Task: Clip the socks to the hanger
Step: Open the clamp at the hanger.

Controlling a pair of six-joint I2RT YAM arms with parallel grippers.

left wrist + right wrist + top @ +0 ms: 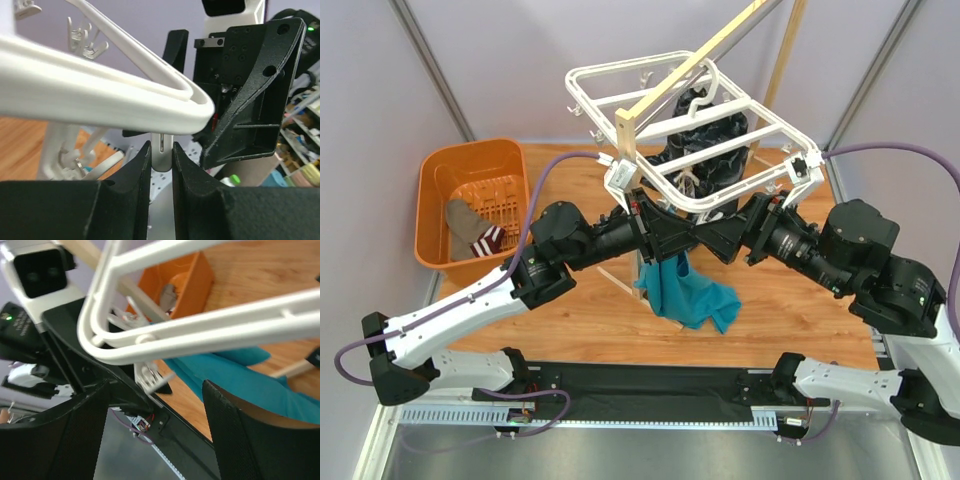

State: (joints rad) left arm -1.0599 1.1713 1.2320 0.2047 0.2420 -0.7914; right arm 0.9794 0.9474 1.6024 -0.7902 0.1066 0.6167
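Observation:
The white hanger (692,120) hangs tilted from a wooden pole rack. One taupe sock (472,231) with a maroon-and-white striped cuff lies in the orange basket (438,170); it also shows in the right wrist view (167,293). My left gripper (670,232) is under the hanger's near edge. Its jaws are shut on a small white dangling clip (161,150) below the frame bar (100,100). My right gripper (722,236) faces it, open and empty, with another clip (150,376) between its fingers (235,430). No sock is in either gripper.
A teal cloth (688,291) hangs below the hanger's near edge, down to the wooden table (800,310). A black patterned garment (705,140) hangs behind inside the frame. The wooden pole (695,62) slants over the hanger. The two grippers are nearly touching.

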